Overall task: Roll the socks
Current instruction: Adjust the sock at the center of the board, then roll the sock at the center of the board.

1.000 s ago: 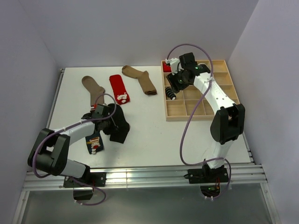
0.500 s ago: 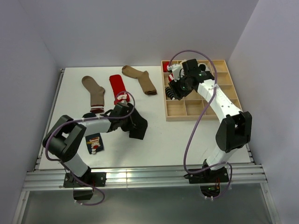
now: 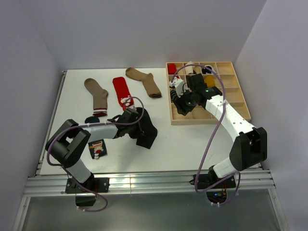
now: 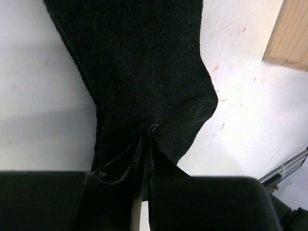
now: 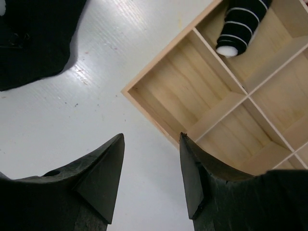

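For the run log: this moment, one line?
left gripper: shut on black sock | right gripper: open, above tray corner | striped sock: in tray

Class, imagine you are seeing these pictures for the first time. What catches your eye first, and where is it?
First comes the plain black sock, pinched in the shut left gripper near the middle of the white table. Next is the wooden tray on the right: a rolled striped sock lies in one cell, and the open right gripper hangs by the tray's near-left corner. A bright red sock lies flat on the table's far side.
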Available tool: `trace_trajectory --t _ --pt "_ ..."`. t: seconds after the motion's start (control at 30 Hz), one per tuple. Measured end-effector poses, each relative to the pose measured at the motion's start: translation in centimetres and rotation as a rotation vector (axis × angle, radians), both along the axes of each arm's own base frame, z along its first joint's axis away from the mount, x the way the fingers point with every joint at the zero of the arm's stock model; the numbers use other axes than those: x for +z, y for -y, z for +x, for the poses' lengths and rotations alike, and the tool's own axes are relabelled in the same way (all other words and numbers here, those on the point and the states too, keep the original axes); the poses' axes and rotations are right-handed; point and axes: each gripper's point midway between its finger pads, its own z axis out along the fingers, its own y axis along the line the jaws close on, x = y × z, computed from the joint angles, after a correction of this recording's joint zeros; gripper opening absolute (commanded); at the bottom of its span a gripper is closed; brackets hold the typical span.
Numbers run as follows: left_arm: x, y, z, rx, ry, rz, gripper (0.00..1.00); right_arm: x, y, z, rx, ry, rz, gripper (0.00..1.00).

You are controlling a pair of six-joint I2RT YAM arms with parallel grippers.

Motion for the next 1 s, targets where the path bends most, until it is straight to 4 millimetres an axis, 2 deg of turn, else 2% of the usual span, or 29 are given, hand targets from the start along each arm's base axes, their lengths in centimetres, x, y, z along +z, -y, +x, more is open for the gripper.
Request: trace_trajectory --t 0.2,0.33,0.53,0.67,0.8,0.87,1.0 --pt "0.4 -1.3 -2.1 0.033 -0.047 0.003 0.13 -1.0 -3.0 -2.1 0.102 -0.002 -0.008 0.57" --pt "0.1 -2.0 -3.3 0.06 -0.073 -0.01 0.13 -1.4 -4.1 -2.9 0.136 -0.01 -0.015 0.57" --pt "0.9 -1.3 -3.3 0.071 -0.058 -0.045 0.17 -1.7 -6.0 -4.0 0.191 0.0 -0.011 0.57" --pt "3.2 -1.4 -3.0 0.08 -0.014 -0.081 0.19 -3.5 -8.0 -6.6 0.272 -0.027 -0.032 0.57" --pt "6.4 -2.5 -2.2 0.119 0.053 -0.115 0.23 -5.0 -9.6 -9.3 0.343 -0.06 -0.043 0.56" --pt "8.9 -4.0 -1.4 0.162 0.103 -0.149 0.27 -5.2 -10.4 -10.0 0.361 -0.065 -0.04 0.56" --pt "13.4 -9.7 1.7 0.326 0.236 -0.183 0.32 -5.5 -12.1 -10.6 0.378 -0.06 -0.032 0.56"
